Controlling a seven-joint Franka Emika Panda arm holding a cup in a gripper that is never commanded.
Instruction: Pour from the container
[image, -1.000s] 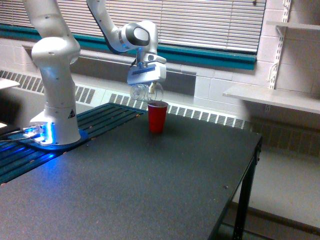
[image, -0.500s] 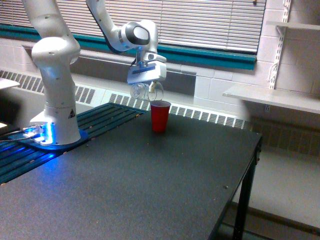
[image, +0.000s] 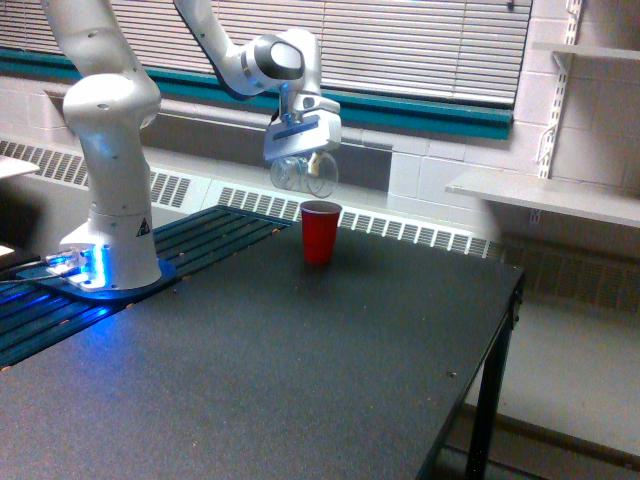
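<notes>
Robot arms: one white arm (image: 110, 150) is standing beside the table.
Grippers: one gripper (image: 302, 160) is showing at the arm's end.
Clear containers: one container (image: 303, 174) is lying tipped in the gripper.
Red cups: one red cup (image: 320, 233) is standing upright.
Tables: one dark table (image: 300, 380) is bearing the cup.
Wall shelves: two shelves (image: 545, 195) are showing at the exterior view's right.
Window blinds: one set of blinds (image: 420, 45) is hanging behind.

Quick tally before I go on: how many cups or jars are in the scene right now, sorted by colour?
Clear: 1, the container, held on its side in the pincer above the table.
Red: 1, the red cup, upright on the table.
Total: 2.
</notes>
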